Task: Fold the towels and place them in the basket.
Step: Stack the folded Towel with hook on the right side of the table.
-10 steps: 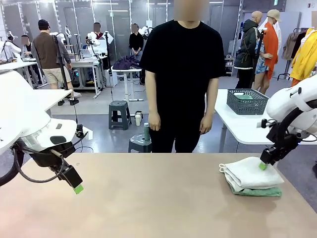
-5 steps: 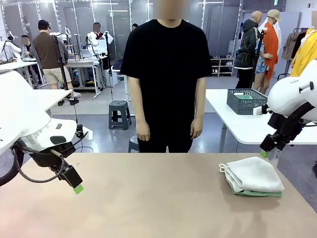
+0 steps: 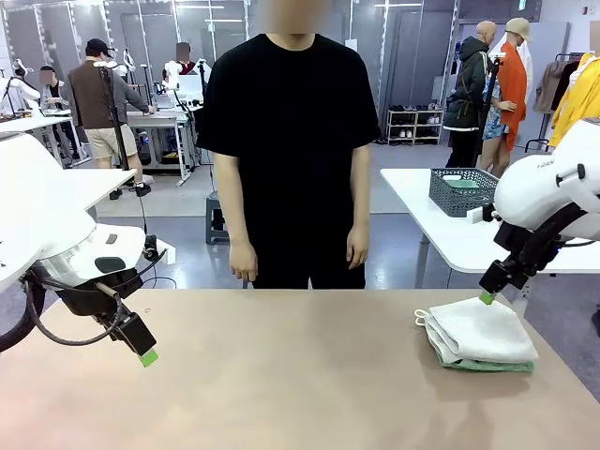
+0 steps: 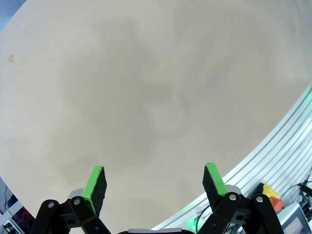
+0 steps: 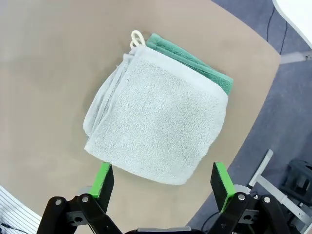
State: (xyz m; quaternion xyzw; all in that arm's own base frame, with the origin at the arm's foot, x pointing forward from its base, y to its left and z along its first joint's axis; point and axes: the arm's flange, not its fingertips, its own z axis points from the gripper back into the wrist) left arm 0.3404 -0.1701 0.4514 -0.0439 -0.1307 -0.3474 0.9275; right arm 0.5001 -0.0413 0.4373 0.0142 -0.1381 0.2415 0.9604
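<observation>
Two folded towels lie stacked at the right side of the tan table: a cream-white towel (image 3: 480,330) (image 5: 158,119) with a small corner loop on top of a mint-green towel (image 3: 487,364) (image 5: 192,61). My right gripper (image 3: 487,297) (image 5: 163,180) hangs open well above the stack's far edge, touching nothing. High over the bare table at the left, my left gripper (image 3: 147,356) (image 4: 155,180) is open and holds nothing. The dark grey basket (image 3: 467,192) sits on a white table behind, to the right of the person.
A person in a black shirt (image 3: 289,141) stands at the far edge of the table, hands hanging down. The white side table (image 3: 441,230) stands at the back right. The tabletop (image 3: 281,375) spreads bare between my grippers.
My right gripper has lifted off the towel stack and drawn back up and away. The person has stepped to the left. My left arm has stayed still.
</observation>
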